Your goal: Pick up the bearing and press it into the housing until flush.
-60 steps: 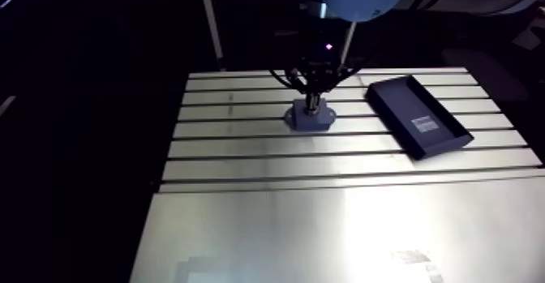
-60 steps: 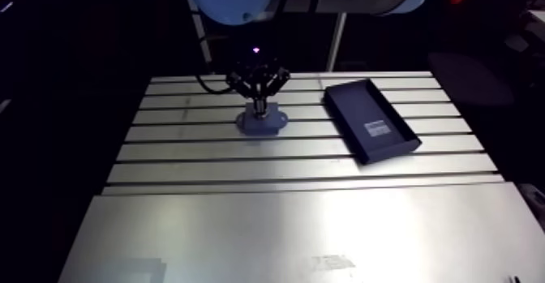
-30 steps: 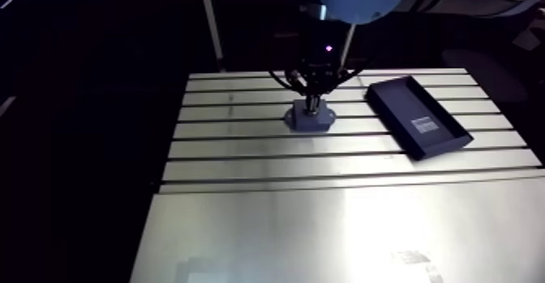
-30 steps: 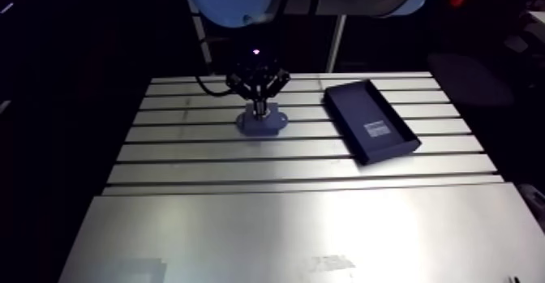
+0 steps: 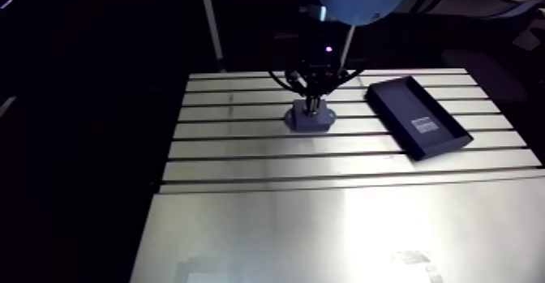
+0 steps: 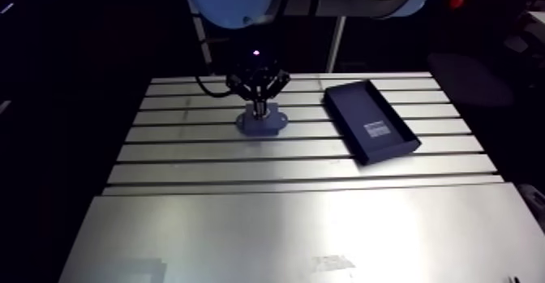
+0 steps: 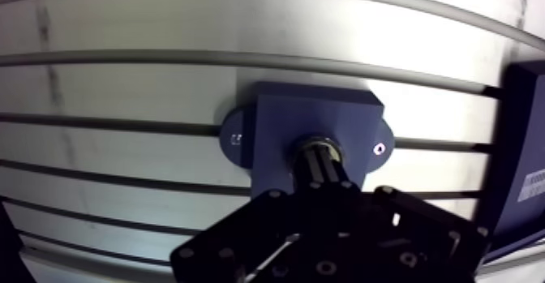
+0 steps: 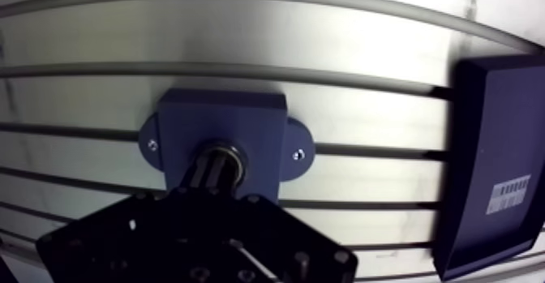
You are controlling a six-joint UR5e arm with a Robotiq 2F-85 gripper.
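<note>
The bearing [image 7: 316, 140] sits in the bore of the blue housing [image 7: 280, 120], its metal rim showing around the fingertips. You find that housing in the upper middle of the arm view, on the slotted table [image 5: 324, 221]. The gripper [image 7: 322, 158] stands right over it, fingers [image 7: 328, 174] pressed together with their tips down on the bearing, and a dark tray [image 5: 418, 116] lies right of the housing, apart from it.

I work in a workshop or lab. My slotted aluminium surface [image 5: 243, 152] shows it, carrying a dark blue barcoded tray [image 5: 418, 116].
</note>
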